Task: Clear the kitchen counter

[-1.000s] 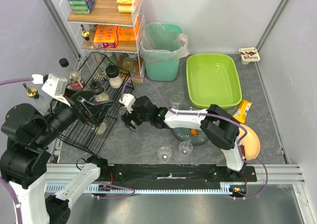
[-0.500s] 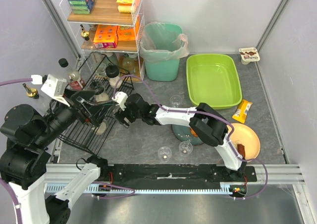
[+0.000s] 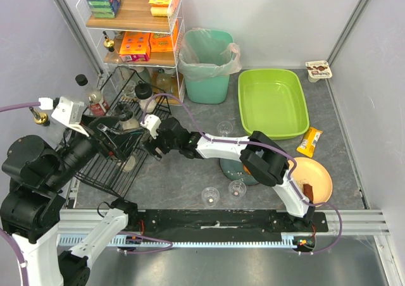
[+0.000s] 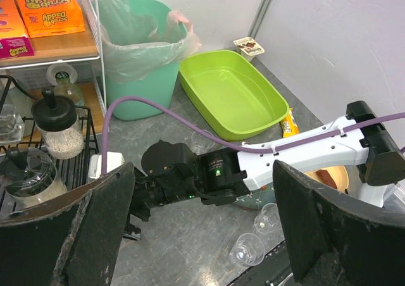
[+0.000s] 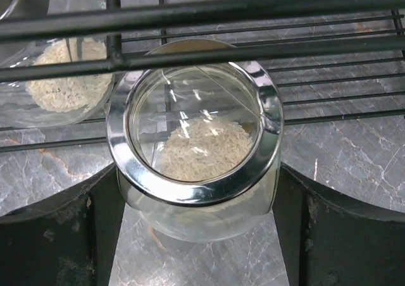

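Observation:
The dark-grey mottled kitchen counter (image 3: pixel 183 175) carries three clear plastic cups (image 3: pixel 210 195), a teal plate (image 3: pixel 248 172), an orange bowl (image 3: pixel 314 180) and a snack pack (image 3: pixel 310 140). My right gripper (image 3: pixel 152 149) reaches left to the edge of the black wire rack (image 3: pixel 107 166). In the right wrist view it (image 5: pixel 196 242) is shut on a glass jar of rice (image 5: pixel 196 147) with a metal rim, held against the rack's bars (image 5: pixel 253 7). My left gripper (image 4: pixel 209 235) is open and empty, raised above the rack (image 3: pixel 112 136).
A lime-green tub (image 3: pixel 272 102) and a teal bin with a liner (image 3: pixel 205 64) stand at the back. A wire shelf with boxes (image 3: pixel 136 42) is at the back left. Jars and bottles (image 4: pixel 57 128) sit on the rack. A pudding cup (image 3: pixel 318 69) sits at the back right.
My right gripper has moved a little further left at the rack's edge with its arm stretching out. The left arm has barely moved.

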Robot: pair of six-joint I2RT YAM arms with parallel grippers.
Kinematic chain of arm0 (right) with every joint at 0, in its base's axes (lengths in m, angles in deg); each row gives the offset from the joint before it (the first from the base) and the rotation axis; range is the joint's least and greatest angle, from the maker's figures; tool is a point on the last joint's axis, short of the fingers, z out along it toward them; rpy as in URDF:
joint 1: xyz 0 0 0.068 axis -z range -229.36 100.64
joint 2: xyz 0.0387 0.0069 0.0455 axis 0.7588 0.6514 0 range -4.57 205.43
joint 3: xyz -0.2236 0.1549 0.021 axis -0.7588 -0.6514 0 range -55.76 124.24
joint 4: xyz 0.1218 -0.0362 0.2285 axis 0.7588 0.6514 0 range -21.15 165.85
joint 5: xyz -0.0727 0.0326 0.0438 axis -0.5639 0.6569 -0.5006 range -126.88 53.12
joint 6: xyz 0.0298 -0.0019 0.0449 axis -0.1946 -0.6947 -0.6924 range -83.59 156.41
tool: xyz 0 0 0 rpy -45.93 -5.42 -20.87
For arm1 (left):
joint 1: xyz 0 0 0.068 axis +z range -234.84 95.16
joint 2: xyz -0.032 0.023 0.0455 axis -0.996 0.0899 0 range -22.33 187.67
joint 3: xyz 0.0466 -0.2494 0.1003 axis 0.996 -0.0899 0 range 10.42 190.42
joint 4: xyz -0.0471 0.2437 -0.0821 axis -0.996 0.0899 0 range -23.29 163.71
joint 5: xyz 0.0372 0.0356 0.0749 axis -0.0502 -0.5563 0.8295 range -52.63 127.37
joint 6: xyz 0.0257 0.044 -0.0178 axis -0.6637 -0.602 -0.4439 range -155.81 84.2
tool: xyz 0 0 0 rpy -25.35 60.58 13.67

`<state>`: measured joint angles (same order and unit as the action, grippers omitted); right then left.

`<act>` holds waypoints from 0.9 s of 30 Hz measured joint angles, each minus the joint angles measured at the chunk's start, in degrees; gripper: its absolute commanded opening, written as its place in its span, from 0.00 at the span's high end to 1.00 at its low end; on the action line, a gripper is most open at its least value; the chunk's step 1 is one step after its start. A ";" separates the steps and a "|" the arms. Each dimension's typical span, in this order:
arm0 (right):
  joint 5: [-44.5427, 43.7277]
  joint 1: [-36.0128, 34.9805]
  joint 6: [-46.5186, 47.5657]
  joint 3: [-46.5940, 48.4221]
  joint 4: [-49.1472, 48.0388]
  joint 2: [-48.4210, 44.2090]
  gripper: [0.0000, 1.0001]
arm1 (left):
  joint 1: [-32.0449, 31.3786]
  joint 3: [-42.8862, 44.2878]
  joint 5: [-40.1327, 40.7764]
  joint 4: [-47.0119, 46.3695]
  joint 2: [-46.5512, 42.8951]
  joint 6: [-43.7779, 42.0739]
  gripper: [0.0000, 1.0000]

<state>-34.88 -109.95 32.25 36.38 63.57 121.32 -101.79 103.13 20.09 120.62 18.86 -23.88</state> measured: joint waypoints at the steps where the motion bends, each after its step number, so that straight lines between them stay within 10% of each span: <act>1: -0.11 0.04 0.04 0.28 -0.28 0.24 0.55 | 0.00 0.00 0.24 -0.02 0.00 0.00 0.05; 27: -2.91 0.46 -0.37 -3.06 -17.27 4.04 0.52 | 0.00 -1.22 0.94 -0.04 0.00 -0.02 0.05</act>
<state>-37.79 -109.49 31.88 33.32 46.30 125.36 -101.79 101.91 21.03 120.57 18.86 -23.90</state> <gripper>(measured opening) 0.891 0.945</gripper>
